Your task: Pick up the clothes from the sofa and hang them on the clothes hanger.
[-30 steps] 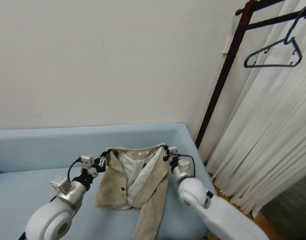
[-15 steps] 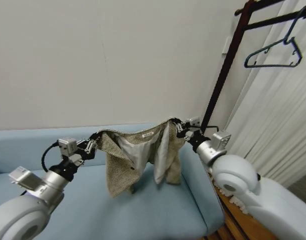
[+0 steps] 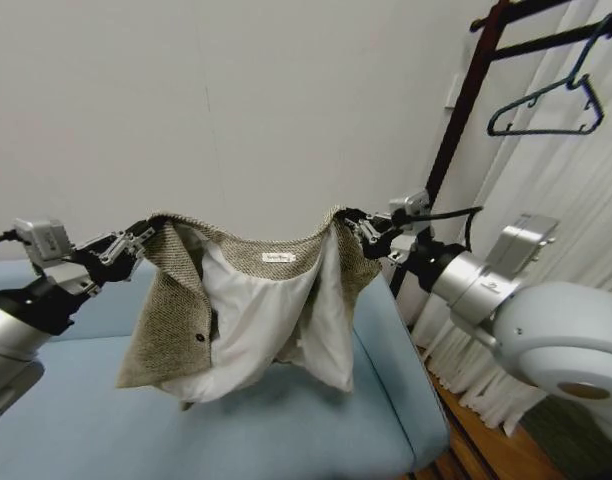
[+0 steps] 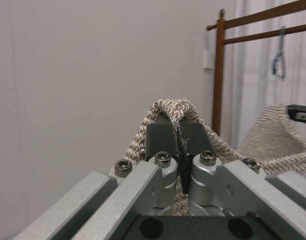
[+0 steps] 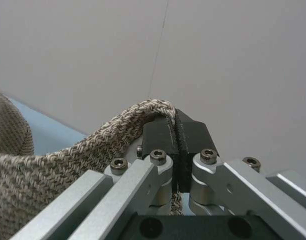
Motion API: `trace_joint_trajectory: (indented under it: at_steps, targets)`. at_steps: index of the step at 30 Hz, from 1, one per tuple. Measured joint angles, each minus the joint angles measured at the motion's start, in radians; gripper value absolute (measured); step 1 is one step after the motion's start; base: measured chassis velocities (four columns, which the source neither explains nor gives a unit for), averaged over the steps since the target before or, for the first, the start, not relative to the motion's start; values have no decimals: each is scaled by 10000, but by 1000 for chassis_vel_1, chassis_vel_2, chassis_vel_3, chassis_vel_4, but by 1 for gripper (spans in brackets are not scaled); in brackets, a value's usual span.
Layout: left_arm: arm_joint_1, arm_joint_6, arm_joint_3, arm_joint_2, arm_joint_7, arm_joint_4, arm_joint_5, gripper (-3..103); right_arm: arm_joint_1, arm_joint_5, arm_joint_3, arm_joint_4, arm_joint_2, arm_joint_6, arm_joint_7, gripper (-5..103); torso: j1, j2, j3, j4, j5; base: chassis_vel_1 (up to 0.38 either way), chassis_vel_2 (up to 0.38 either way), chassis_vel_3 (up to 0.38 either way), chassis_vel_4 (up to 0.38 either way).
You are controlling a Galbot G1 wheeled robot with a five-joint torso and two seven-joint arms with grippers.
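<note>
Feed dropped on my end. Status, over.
Shut on jacket shoulders: left gripper, right gripper. It hangs spread above sofa. Overhead right, hanger on rack; its post beside right gripper.

Left gripper (image 3: 141, 238), right gripper (image 3: 349, 222) held high, spread wide, jaws closed.

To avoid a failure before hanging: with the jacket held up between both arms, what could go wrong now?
1. The left gripper and right gripper each pinch only a thin edge fold of the jacket; the knit may slip out.
2. Its hem hangs close to the sofa and could drag.
3. The hanger is high near the rack pole; loose fabric might snag there.
</note>
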Motion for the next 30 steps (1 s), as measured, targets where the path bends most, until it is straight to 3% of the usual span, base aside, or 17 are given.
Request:
trace_joint_trajectory:
  at_steps: [3,4,6,9,14,18,19,21,23,25,27,28,30]
  targets:
    - [51,-46,-776,361,721,-1,-875,1,663,1406,28,33,-308,135,-32,0,0,0,0,1,0,0,0,0,0]
    - [51,-46,-776,361,721,-1,-875,1,663,1406,28,33,-308,135,-32,0,0,0,0,1,0,0,0,0,0]
    - [9,-40,-1255,741,937,2,-1631,1,1188,2355,47,59,-457,167,-82,0,0,0,0,3,1,0,0,0,0]
    - [-8,72,-2012,1358,952,7,-2563,1,1761,3277,168,14,-863,228,-520,0,0,0,0,1,2,0,0,0,0]
    - [-9,402,-2774,1843,824,10,-3634,1,2078,3872,299,-32,-1390,287,-951,0,0,1,0,-1,2,0,0,0,0]
    - [-78,893,-3455,2203,302,11,-5553,1,2295,4613,632,8,-1883,295,-1266,0,-1,0,-1,-1,2,0,0,0,0]
    - [-78,893,-3455,2203,302,11,-5553,1,2295,4613,632,8,-1883,295,-1266,0,-1,0,-1,-1,2,0,0,0,0]
    - [-112,1096,-3463,2151,-231,14,-6239,1,2266,4996,927,163,-1882,192,-1102,0,-1,0,0,0,4,0,0,0,0]
    - [-92,1274,-3284,1970,-588,22,-6514,1,2231,5882,1191,217,-1875,-19,-525,0,0,0,-1,3,0,0,0,0,0]
    - [-84,1386,-3139,1871,-819,22,-6612,1,2197,6161,1202,225,-1904,-86,-356,0,-1,0,0,3,-1,0,0,0,0]
    - [-197,1581,-2544,1644,-1804,28,-7056,1,2038,6561,1131,227,-1952,-287,-43,0,-1,0,0,1,-1,0,0,0,0]
    - [-197,1581,-2544,1644,-1804,28,-7056,1,2038,6561,1131,227,-1952,-287,-43,0,-1,0,0,1,-1,0,0,0,0]
    - [-366,1830,-1717,1432,-3218,37,-7390,1,1869,6973,1018,227,-1777,-639,439,0,-1,0,0,-1,3,0,0,0,0]
